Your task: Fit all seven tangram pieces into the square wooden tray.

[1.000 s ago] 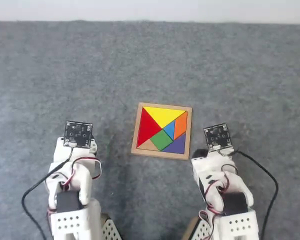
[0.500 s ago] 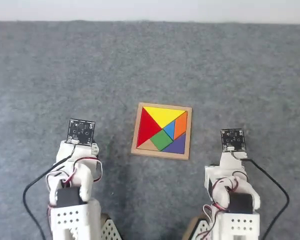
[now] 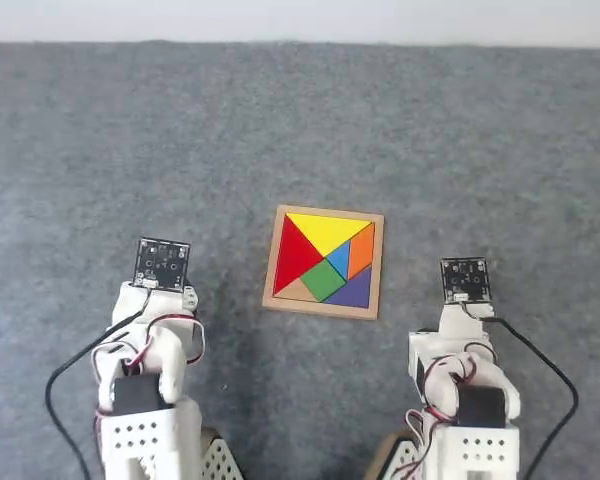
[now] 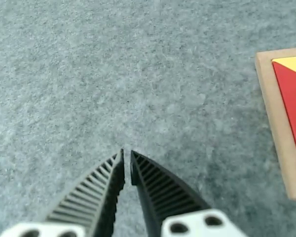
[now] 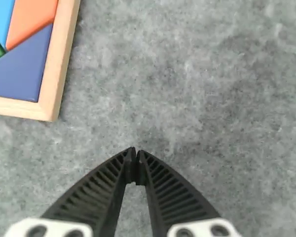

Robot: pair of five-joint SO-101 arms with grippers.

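One tray [image 3: 271,260] lies flat on the grey bench [image 3: 430,130], between the two arms and a little farther out than their tips. It holds seven pieces, set edge to edge so that they fill the square: five triangles, one square and one parallelogram.

- A yellow triangle [image 3: 330,232] runs along the far side.
- A red triangle [image 3: 293,255] runs along the left side.
- A blue triangle [image 3: 338,259] sits in the middle.
- A green square [image 3: 324,280] lies just nearer than the blue.
- An orange parallelogram [image 3: 361,250] stands against the right side.
- A purple triangle [image 3: 355,291] fills the near right corner.
- A tan triangle [image 3: 292,291] seems to fill the near left corner. Its colour is so close to the wood that I cannot be quite sure it is a piece.

The left arm [image 3: 145,350] stands to the left of the tray, apart from it. The right arm [image 3: 460,370] stands near the tray's right side without touching it.

The left fingers [image 4: 106,180] are drawn together, with only a hairline gap at the tips. They grasp nothing and point over the bench, with the tray's edge off to one side. The right fingers [image 5: 108,177] are clenched tip to tip, also empty, over the bench near the tray's near right corner.
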